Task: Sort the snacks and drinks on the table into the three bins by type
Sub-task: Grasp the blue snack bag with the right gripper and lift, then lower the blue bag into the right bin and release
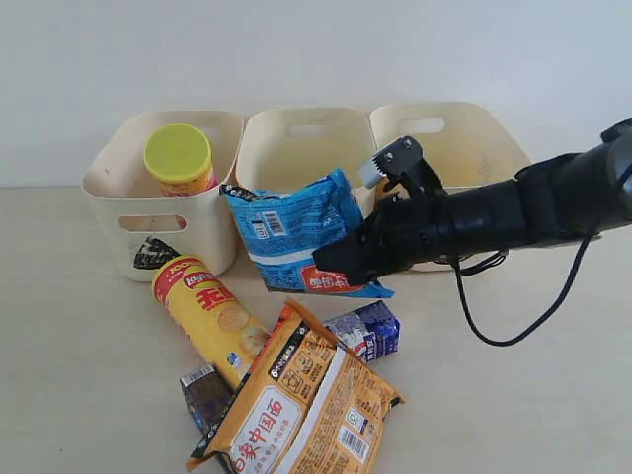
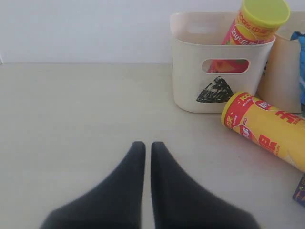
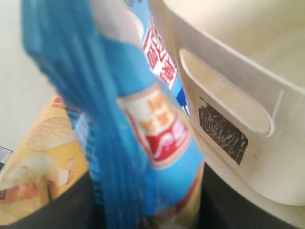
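Observation:
My right gripper [image 1: 348,265] [image 3: 147,210] is shut on the right side of the blue bag [image 1: 294,229] [image 3: 143,119] and holds it upright in front of the middle bin [image 1: 296,123]. The pink canister [image 1: 180,158] [image 2: 257,21] stands inside the left bin [image 1: 109,212] [image 2: 190,71]. On the table [image 1: 79,375] the yellow canister [image 1: 207,316] [image 2: 269,129] lies on its side beside the orange bag [image 1: 306,405]. A blue and white carton [image 1: 367,331] and a dark carton [image 1: 205,393] flank that bag. My left gripper [image 2: 144,145] is shut and empty over bare table.
The right bin [image 1: 494,138] stands behind my right arm, whose black cable [image 1: 513,331] loops down toward the table. In the right wrist view a bin wall [image 3: 238,71] with a black scribbled mark [image 3: 221,133] sits close beside the bag.

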`<state>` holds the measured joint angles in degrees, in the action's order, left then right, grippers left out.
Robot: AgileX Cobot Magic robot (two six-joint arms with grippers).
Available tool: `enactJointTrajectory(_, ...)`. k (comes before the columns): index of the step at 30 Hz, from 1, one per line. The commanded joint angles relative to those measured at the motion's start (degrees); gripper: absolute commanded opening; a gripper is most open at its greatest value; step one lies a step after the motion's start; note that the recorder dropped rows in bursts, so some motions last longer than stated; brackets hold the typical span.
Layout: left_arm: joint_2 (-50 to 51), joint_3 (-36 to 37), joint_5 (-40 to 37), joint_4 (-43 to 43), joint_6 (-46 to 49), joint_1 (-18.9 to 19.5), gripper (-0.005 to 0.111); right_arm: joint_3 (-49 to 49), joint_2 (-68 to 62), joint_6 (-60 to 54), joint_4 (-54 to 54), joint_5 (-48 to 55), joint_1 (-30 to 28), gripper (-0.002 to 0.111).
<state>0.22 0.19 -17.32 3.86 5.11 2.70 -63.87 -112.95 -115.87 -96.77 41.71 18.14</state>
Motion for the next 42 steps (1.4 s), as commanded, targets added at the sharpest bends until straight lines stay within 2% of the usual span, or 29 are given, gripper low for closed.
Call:
enactJointTrajectory(1, -0.2, -0.2, 0.8, 0.2, -0.6, 0.1, 0.004, -0.2, 4.9, 5.7, 5.5, 1.2, -0.4, 0.0)
enactJointTrajectory(8, -0.2, -0.2, 0.8, 0.2, -0.6, 0.1, 0.004, -0.2, 13.5, 14.3, 12.4, 1.0, -0.4, 0.0)
enactJointTrajectory(15, -0.2, -0.2, 0.8, 0.2, -0.6, 0.1, 0.004, -0.2, 22.6, 22.0, 17.3, -5.1, -0.4, 0.0)
enactJointTrajectory(18, -0.2, -0.2, 0.8, 0.2, -0.6, 0.1, 0.004, -0.2, 25.6, 25.2, 18.3, -9.7, -0.4, 0.0)
enactJointTrajectory(23, -0.2, -0.2, 0.8, 0.2, -0.6, 0.1, 0.004, -0.2, 28.3, 33.5, 18.7, -24.7, -0.4, 0.0)
enactJointTrajectory(30, -0.2, -0.2, 0.8, 0.2, -0.6, 0.1, 0.004, -0.1, 26.9, 43.3, 18.5, -45.8, -0.4, 0.0)
enactJointTrajectory(36, -0.2, -0.2, 0.8, 0.2, -0.6, 0.1, 0.004, -0.9, 22.3, 43.7, 19.5, -53.1, -0.4, 0.0)
enactJointTrajectory(42, -0.2, -0.2, 0.8, 0.2, -0.6, 0.1, 0.004, -5.9, 15.0, 43.8, 19.5, -54.3, -0.4, 0.0)
